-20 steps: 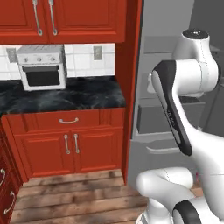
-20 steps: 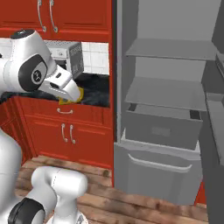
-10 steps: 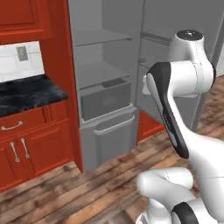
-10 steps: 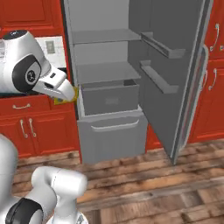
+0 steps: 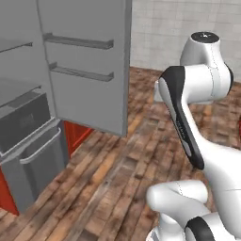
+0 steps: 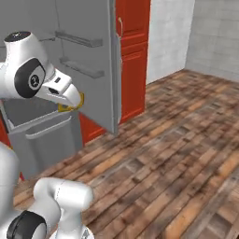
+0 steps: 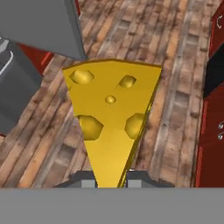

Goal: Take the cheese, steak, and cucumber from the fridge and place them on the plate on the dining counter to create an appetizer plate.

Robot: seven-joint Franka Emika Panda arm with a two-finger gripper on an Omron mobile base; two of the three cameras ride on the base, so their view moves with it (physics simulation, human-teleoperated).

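The gripper [image 7: 110,178] is clamped on the narrow tip of the cheese [image 7: 111,127], the wedge jutting out beyond the fingers above the wooden floor [image 7: 175,78]. Just behind it stands the fridge [image 6: 56,126], door swung open. Gripped only at its tip, the cheese could slip out if the arm swings sharply.

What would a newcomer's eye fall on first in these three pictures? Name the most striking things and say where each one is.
The yellow cheese, a holed wedge, dominates the hand view, clamped at its narrow end in the gripper above the wooden floor. In the base views the white arm stands large in front of the grey fridge, whose door hangs wide open with its shelf rails showing. A sliver of the cheese peeks out beside the hand in the right base view.
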